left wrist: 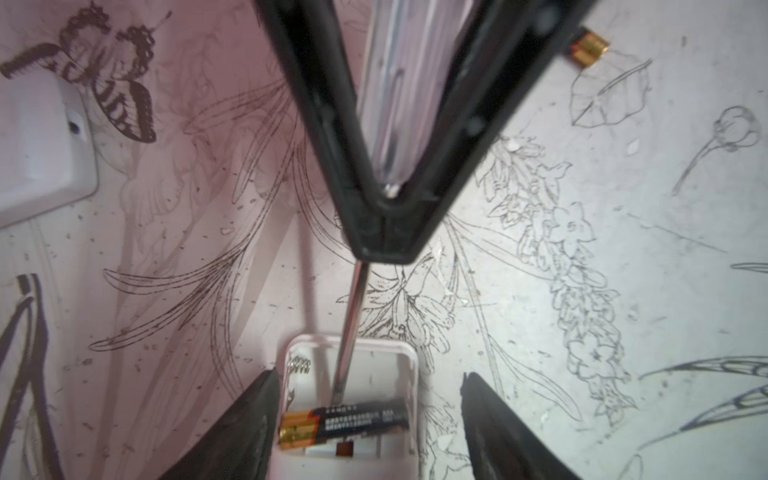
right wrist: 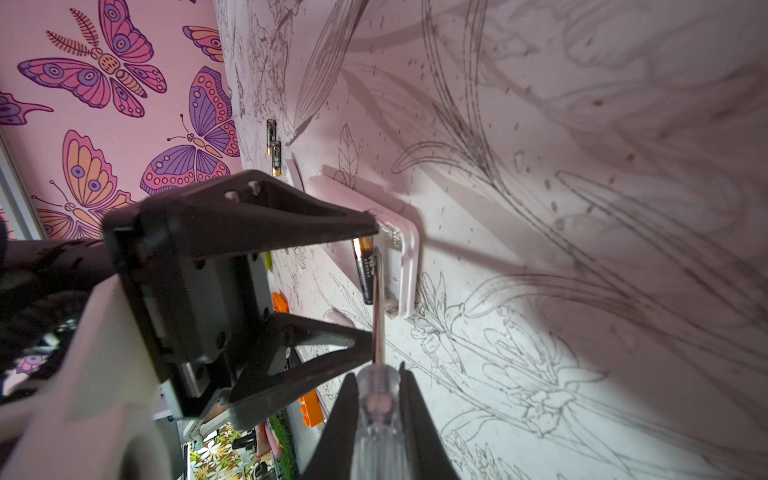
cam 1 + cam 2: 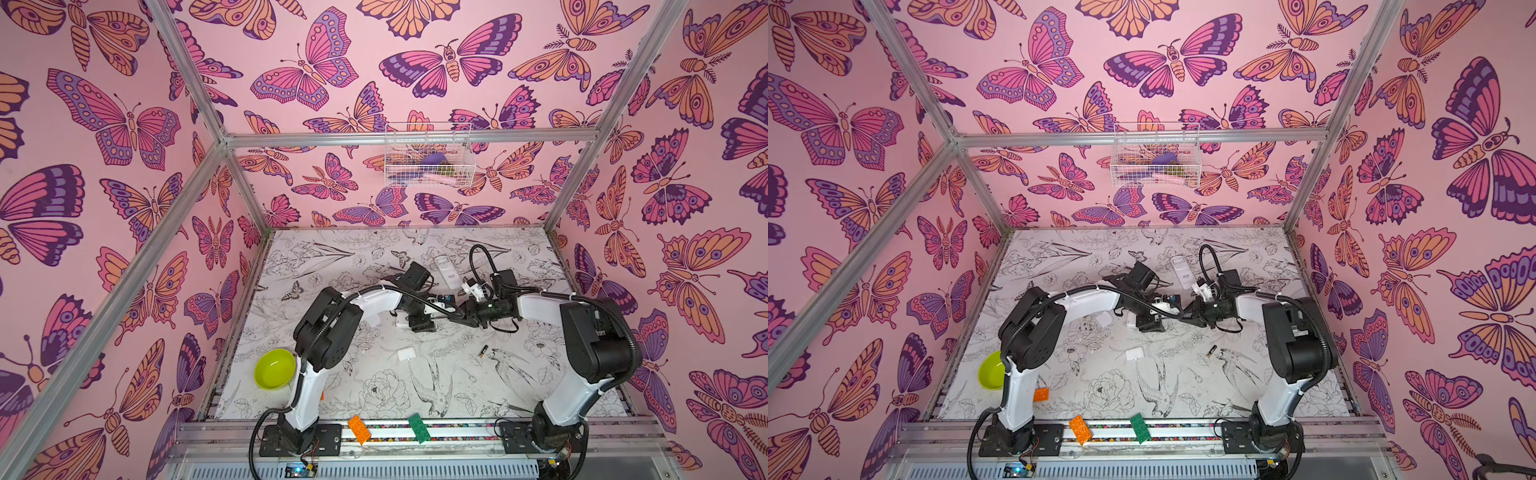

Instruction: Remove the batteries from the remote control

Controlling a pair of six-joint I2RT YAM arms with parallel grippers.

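Observation:
A white remote control (image 1: 399, 374) lies on the table with its battery bay open. One of the batteries (image 1: 353, 419), black with a gold end, lies crosswise in the bay. My left gripper (image 1: 370, 399) is open and straddles the remote's end: one finger is against its side, the other stands clear. My right gripper (image 2: 377, 374) is shut on a clear-handled screwdriver (image 2: 376, 419). Its thin shaft (image 1: 351, 324) reaches into the bay beside the battery. Two loose batteries (image 2: 272, 141) lie on the table beyond the remote. In both top views another battery (image 3: 483, 352) (image 3: 1212, 350) lies near the right arm.
A white battery cover (image 3: 406, 354) lies mid-table, and a second white remote (image 3: 445, 270) is farther back. A green bowl (image 3: 274, 369) sits front left. Orange (image 3: 358, 430) and green (image 3: 419, 428) bricks lie on the front rail. A wire basket (image 3: 428, 156) hangs on the back wall.

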